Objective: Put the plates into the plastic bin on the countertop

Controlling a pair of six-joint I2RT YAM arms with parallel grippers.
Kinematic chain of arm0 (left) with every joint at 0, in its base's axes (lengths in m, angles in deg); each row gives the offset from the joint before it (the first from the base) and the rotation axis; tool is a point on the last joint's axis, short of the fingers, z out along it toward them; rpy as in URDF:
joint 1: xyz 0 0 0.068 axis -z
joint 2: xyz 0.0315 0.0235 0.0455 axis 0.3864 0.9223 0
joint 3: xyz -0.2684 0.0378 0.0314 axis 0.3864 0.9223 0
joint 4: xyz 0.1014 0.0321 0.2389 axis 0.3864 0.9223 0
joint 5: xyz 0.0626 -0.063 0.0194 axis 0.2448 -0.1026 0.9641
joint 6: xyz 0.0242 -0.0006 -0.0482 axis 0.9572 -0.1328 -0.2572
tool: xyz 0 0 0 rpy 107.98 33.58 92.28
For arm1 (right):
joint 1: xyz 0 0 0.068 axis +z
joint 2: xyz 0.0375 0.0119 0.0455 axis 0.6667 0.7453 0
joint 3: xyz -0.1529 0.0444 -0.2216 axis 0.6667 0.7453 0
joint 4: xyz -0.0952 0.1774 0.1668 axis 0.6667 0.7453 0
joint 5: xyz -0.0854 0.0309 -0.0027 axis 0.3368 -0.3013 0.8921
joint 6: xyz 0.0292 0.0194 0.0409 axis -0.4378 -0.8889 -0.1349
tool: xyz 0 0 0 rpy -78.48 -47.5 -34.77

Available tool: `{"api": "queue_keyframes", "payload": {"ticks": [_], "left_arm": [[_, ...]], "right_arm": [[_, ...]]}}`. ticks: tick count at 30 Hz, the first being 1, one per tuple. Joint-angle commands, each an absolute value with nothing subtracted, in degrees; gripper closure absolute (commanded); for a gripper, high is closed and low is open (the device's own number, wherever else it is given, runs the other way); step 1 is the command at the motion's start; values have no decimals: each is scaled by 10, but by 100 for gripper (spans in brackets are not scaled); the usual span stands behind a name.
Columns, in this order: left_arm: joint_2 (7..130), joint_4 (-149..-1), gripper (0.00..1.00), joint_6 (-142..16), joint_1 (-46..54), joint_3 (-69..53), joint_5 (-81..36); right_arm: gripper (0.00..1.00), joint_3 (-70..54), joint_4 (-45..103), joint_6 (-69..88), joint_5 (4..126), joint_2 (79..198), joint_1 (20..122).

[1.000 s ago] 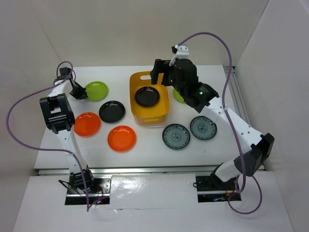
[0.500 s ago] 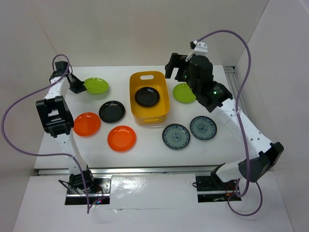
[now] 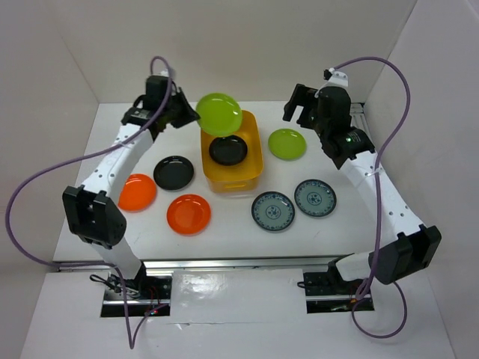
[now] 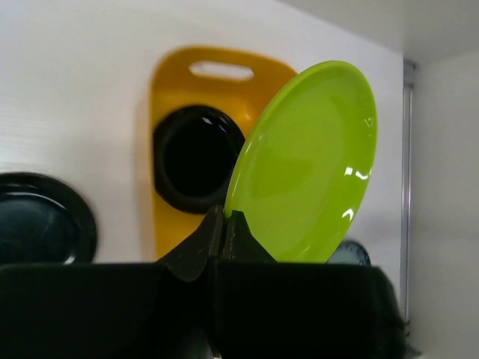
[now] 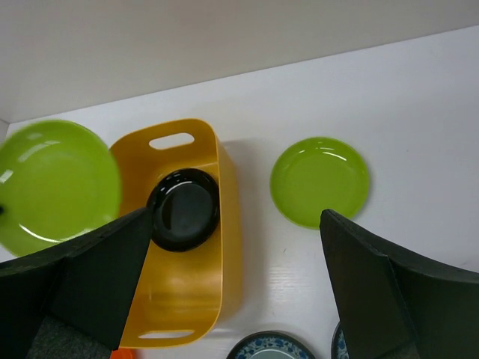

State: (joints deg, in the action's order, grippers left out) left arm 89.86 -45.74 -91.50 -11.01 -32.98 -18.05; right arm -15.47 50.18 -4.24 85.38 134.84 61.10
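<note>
Top external view: the left gripper (image 3: 194, 114) pinches a lime green plate (image 3: 218, 114) by its rim, tilted in the air over the far end of the plastic bin (image 3: 232, 179), which holds one black plate (image 3: 227, 150). This looks like the carrying step. The next move probably calls for lowering and letting go. The left arm stretches over the countertop's (image 3: 232, 224) left side. The right gripper (image 3: 298, 111) hovers empty, jaws spread.

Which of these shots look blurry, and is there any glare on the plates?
Right wrist view: the lifted lime plate looks smeared and soft-edged, while the lime plate lying flat is crisp. Left wrist view: small white glints sit near the lifted plate's right rim. Top view: even light, with only faint soft shadows beside the yellow bin.
</note>
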Motion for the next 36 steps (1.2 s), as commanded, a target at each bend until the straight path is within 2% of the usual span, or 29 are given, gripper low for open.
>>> {"api": "queue_keyframes", "payload": {"ticks": [1,6,13,21,22,26,28,30,31,33,36], "left_arm": [[928,-423,100,-887,-67,-340,-123],[972,-418,100,-877,-35,-352,-92],[1070,-418,100,-855,-35,-413,-101],[1120,-433,99,-849,-35,-440,-101],[1128,-433,86,-849,-35,-441,-101],[1139,-427,54,-849,-35,-452,-101],[1146,-433,45,-855,-35,-452,-112],[1152,-433,26,-855,-30,-459,-123],[1152,-433,26,-855,-30,-473,-123],[1152,-433,0,-855,-30,-482,-134],[1128,-433,0,-848,-23,-499,-155]], "right_arm": [[0,-143,491,-55,826,1316,601],[0,-117,486,-55,819,1298,590],[0,-92,491,-55,808,1280,572],[0,-92,510,-55,797,1268,561],[0,-92,510,-50,797,1268,561],[0,-69,510,-50,785,1268,555],[0,-44,503,-56,778,1268,550],[0,-26,496,-63,762,1283,537],[0,-10,490,-63,761,1289,537],[0,7,478,-69,746,1302,528],[0,32,452,-75,732,1344,506]]}}
